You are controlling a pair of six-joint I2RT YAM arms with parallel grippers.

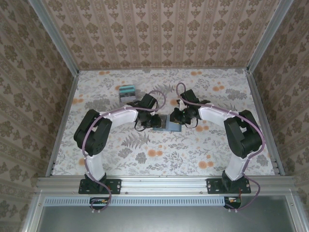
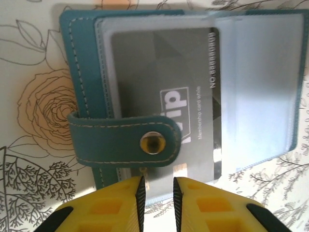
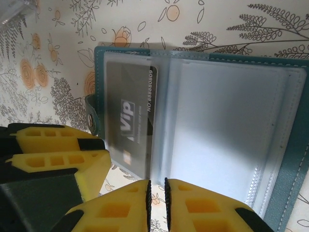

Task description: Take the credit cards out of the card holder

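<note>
- On the left gripper [image 2: 158,182] we see the jaws standing close together, with a narrow slit between the yellow fingers [image 2: 116,203]. The near edge of the card holder [image 2: 77,72] shows in that slit. We cannot tell whether the jaws pinch it or only stand over it.
- On the right gripper [image 3: 157,181] the jaws stand closer yet, a thin dark slit. They sit at the near edge of the clear sleeves [image 3: 217,125], about where the card-bearing page meets the pale one. We cannot tell whether a sleeve is caught there.
- In the right wrist view, the left gripper's fingers stand just beside the near corner of the holder on its strap side.
- The card holder lies open and flat on the floral table [image 1: 145,159], inside facing up. It is between the two grippers, near the table's middle.
- Its long axis runs left to right across the table, and its centre crease runs from the near side to the far side.
- A grey card [image 2: 154,67] sits in a clear sleeve over the left panel. Its long side is parallel to the crease and its print reads sideways.
- A teal strap [image 2: 111,140] comes from the left outer edge and stands up there, with a metal snap [image 2: 152,143] on it.
- Farther out, a grey rectangle [image 1: 128,93] with a pale green band lies on the table, beyond the holder and to its left, well apart from it.
</note>
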